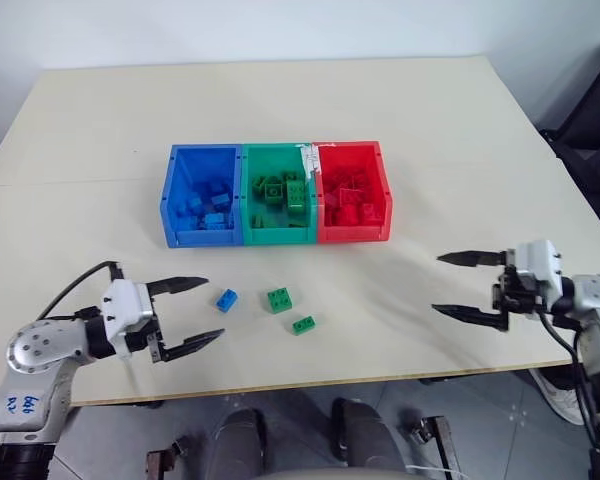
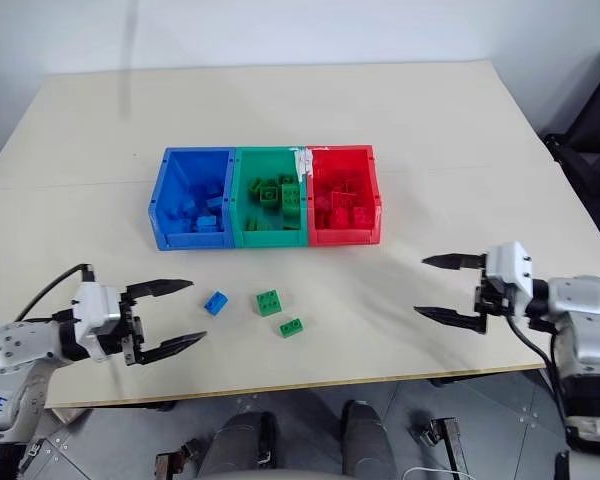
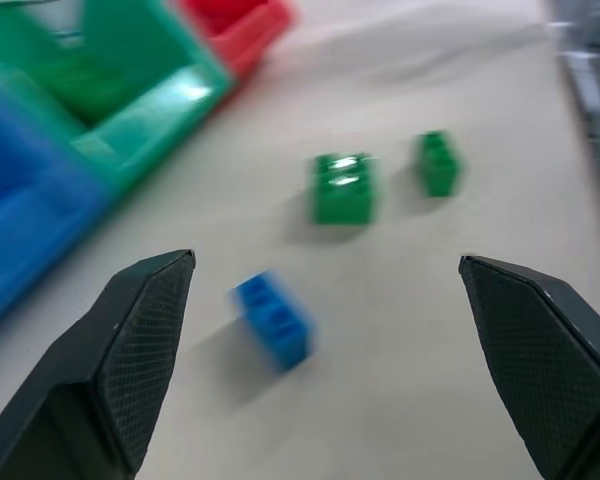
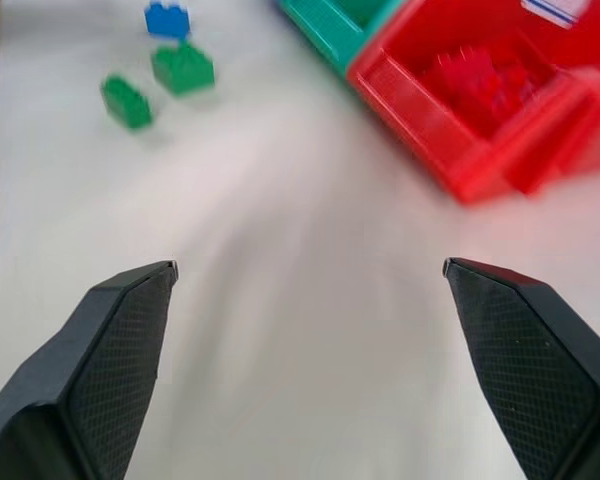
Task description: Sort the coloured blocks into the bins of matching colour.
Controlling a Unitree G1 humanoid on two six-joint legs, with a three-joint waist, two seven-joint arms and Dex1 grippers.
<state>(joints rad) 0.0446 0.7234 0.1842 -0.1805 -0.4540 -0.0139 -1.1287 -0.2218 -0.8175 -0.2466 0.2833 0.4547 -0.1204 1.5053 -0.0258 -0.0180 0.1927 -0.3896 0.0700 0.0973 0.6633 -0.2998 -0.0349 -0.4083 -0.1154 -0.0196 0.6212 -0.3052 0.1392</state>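
Left tool (image 1: 188, 316), lower left of the head view: fingers spread wide, nothing between them, pointing toward the frame centre. Right tool (image 1: 468, 287), lower right: likewise fully spread and empty, hanging above bare counter (image 1: 100, 120).

Just beyond the left tool's tips lies a blue brick (image 1: 226, 299), skewed to the tool's line in the left wrist view. Further toward centre sit a square green brick (image 1: 279, 299) and, just below and right of it, a smaller green brick (image 1: 303, 324); the two are near each other but apart. All three rest on the counter in front of the joined bins. Upper centre: blue bin (image 1: 170, 195), green bin (image 1: 246, 190) with white tape at its rim, red bin (image 1: 383, 185), each already holding bricks of its own colour.

Risks, as judged:
- Closing on the skewed blue brick may catch its corners and squirt it sideways.
- A wide approach to either green brick may nudge its neighbour.
- A release near a shared bin wall may drop a brick into the wrong colour.
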